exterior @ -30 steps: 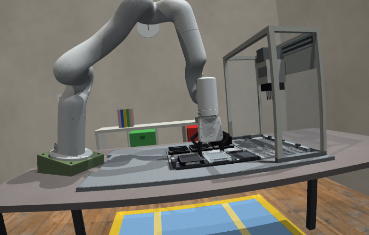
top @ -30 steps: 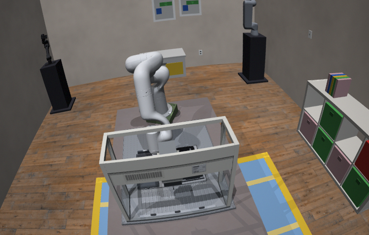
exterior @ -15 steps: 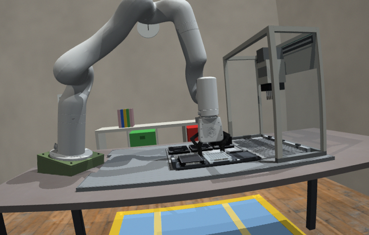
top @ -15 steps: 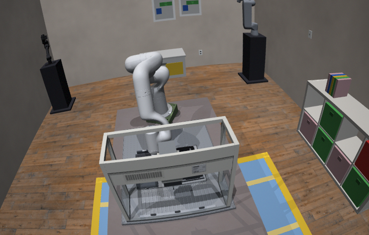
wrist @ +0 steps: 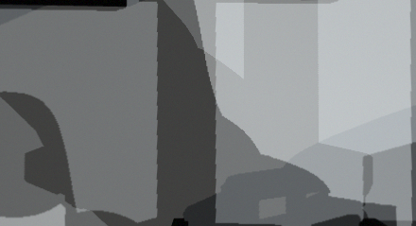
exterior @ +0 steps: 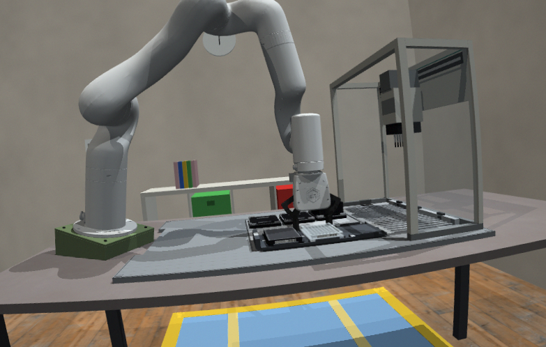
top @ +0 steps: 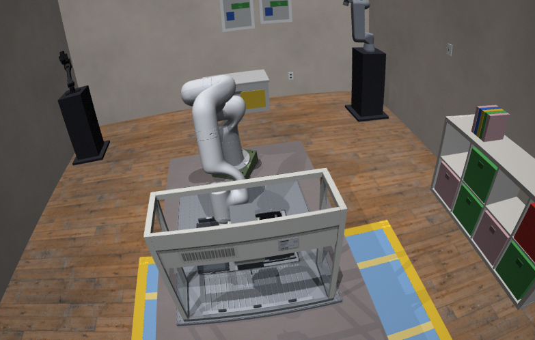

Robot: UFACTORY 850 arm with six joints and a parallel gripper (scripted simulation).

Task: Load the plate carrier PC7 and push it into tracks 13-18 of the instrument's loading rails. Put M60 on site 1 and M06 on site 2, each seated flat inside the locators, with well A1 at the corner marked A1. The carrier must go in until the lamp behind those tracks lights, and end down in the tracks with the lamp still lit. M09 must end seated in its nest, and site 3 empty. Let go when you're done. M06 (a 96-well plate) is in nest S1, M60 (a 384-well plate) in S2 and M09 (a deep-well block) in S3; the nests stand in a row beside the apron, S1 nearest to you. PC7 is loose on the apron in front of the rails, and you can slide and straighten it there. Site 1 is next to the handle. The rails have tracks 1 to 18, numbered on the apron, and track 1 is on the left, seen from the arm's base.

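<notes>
- Carrier, a black tray, lies loose on the grey apron in front of the rails, so it is not yet in any tracks
- On the carrier, the spot nearest the arm's base holds a dark plate; the middle spot holds a white plate; the spot nearest the rails looks bare, though I cannot be sure
- By their places these are probably the 384-well plate on site 1 and the 96-well plate on site 2; labels and the A1 corners are too small to read
- Whether both plates sit flat inside the locators cannot be told from here
- Behind the carrier, seen from the exterior camera, stands the row of nests; what each one holds, the deep-well block included, I cannot make out
- Tool hangs low behind the white plate, fingers spread wide and on the carrier
- Wrist view shows only grey surface and shadows, with dark edges along the top
- No lit lamp shows behind the rails in the top view
- Left to do, in my judgement: square the carrier to tracks 13-18, push it in until the lamp lights, then back off
</notes>
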